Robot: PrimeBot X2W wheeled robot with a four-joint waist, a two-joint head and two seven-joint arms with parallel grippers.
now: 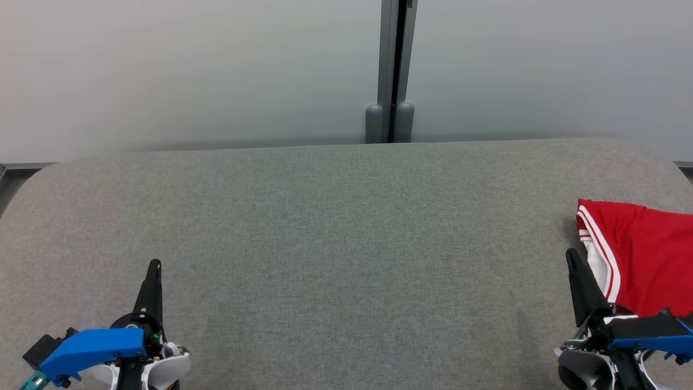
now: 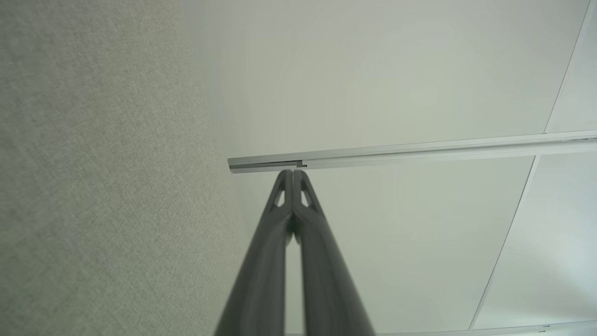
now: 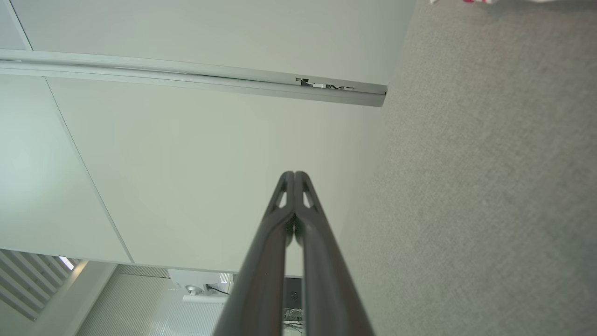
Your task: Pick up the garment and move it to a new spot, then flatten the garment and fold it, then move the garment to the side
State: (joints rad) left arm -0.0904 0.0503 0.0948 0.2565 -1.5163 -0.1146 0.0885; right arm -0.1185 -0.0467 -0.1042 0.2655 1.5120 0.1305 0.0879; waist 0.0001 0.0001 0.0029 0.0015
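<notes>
The grey cloth-covered surface (image 1: pixel 335 244) stretches wide across the head view, its far corners rounded, with pale wall panels (image 1: pixel 189 70) behind it and a dark post (image 1: pixel 394 65) at their joint. Over at the robot's right edge lies the garment (image 1: pixel 649 254), red with white striped trim. The frame cuts it off, so its full shape and long axis cannot be told. Its striped hem faces the middle of the surface and runs from far to near. In the right wrist view just a red-and-white sliver (image 3: pixel 476 1) peeks in at the top edge.

The right gripper (image 1: pixel 569 253) sits just beside that hem, fingers pressed together, and whether it touches the cloth is unclear. The left gripper (image 1: pixel 155 265) is well apart at the near left, fingers together too, nothing held. Dark marks on the wall rail (image 3: pixel 326 86) are too small to read.
</notes>
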